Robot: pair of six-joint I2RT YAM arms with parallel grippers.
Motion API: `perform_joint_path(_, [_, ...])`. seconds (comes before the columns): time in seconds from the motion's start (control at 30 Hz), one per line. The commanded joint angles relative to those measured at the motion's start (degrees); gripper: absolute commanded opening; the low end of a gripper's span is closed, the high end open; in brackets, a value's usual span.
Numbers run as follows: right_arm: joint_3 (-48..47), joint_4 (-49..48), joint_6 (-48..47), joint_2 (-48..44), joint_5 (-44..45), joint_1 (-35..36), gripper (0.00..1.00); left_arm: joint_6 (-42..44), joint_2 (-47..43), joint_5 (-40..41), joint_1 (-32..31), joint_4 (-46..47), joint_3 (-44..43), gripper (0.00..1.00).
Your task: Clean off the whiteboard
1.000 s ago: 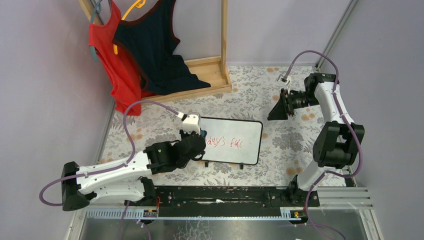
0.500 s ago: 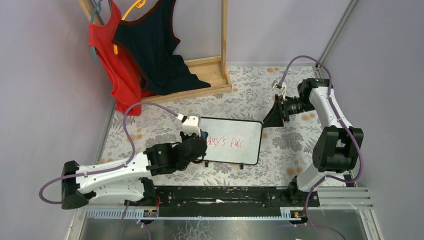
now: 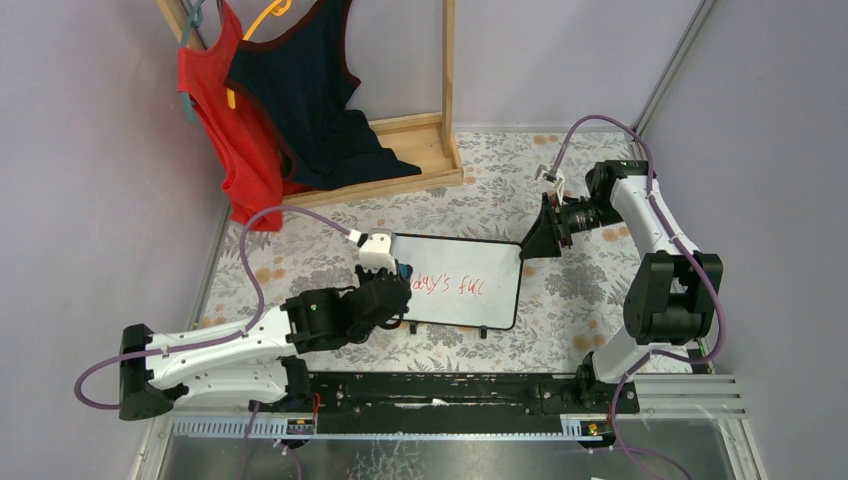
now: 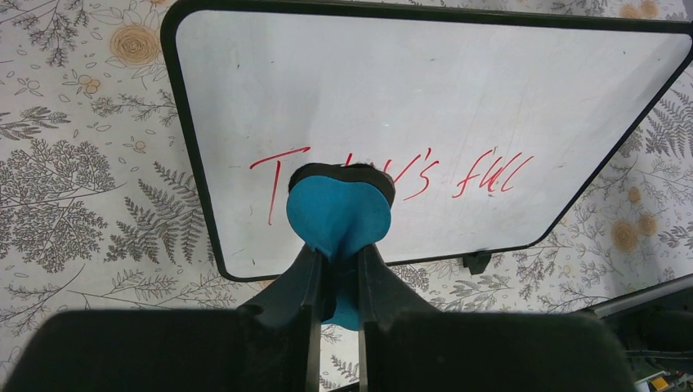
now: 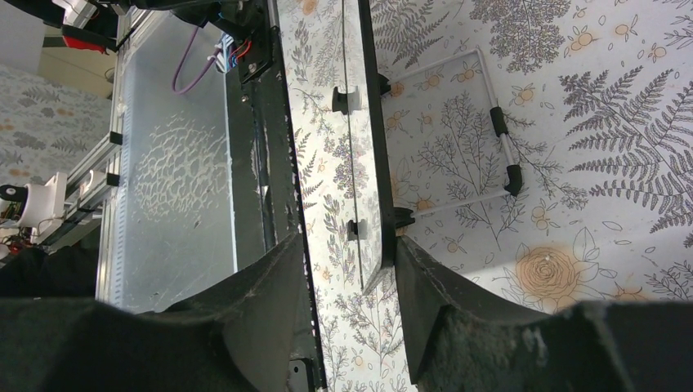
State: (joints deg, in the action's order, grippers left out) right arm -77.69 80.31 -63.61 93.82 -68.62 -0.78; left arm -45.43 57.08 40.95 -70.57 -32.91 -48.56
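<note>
Clothes, 11 o'clock of table: red top (image 3: 215, 120) and dark top (image 3: 310, 90) on hangers, hems draped over the wooden rack (image 3: 420, 135). Hanger tops are cut off by the frame.
Left gripper (image 4: 337, 260): clenched on the blue eraser (image 4: 339, 214), at the 9 o'clock end of the board. From above, the wrist housing hides the fingertips.
Eraser: rounded blue pad with a dark underside, resting over the red writing. Contact with the surface cannot be confirmed.
Whiteboard (image 3: 470, 262): propped on a stand at table centre, above the floral cloth (image 3: 560, 290). Glossy white face, thin black frame with rounded corners, two small black feet on the 6 o'clock edge.
Writing: red script. "T" shows to the left of the eraser and "y's full" to its right; the letters between are covered.
Right gripper (image 5: 347, 273): released, jaws spread astride the board's 2 o'clock corner. Its wrist view shows the board edge-on only; touch between finger and frame cannot be judged.
Change over the last second: the right gripper was just off the board's 2 o'clock corner and has edged in to it. The left gripper has shifted only slightly, and the readable writing is unchanged.
</note>
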Motion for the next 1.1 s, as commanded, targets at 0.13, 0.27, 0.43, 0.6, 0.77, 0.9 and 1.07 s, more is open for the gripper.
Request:
perform_joint_path(0.13, [0.0,-1.3,0.4,1.2,-1.9,0.8,0.52,-1.7,-1.1,1.9,-0.6,-0.1,1.0,0.03])
perform_joint_path(0.27, [0.1,-2.3,0.3,3.6,-1.4,0.8,0.52,-1.9,-1.6,2.0,-0.8,-0.1,1.5,0.03])
perform_joint_path(0.43, [-0.1,-3.2,0.4,5.1,-1.4,0.8,0.52,-2.0,-2.1,1.9,-0.8,-0.1,1.8,0.03])
perform_joint_path(0.6, [-0.5,-2.1,-0.5,5.5,-1.9,1.7,0.52,-2.2,-2.0,2.1,-0.9,-0.1,1.9,0.03])
perform_joint_path(0.77, [0.0,-1.6,-1.2,5.7,-2.4,2.8,0.52,-2.1,-1.1,1.9,-1.0,-0.1,1.8,0.03])
perform_joint_path(0.9, [-0.1,0.3,-3.3,6.6,-2.8,3.4,0.52,-2.3,-0.6,1.8,-0.9,0.0,1.7,0.03])
perform_joint_path(1.07, [-0.1,1.9,-5.1,7.2,-3.4,4.2,0.52,-2.5,-0.4,1.7,-0.9,0.0,1.7,0.03])
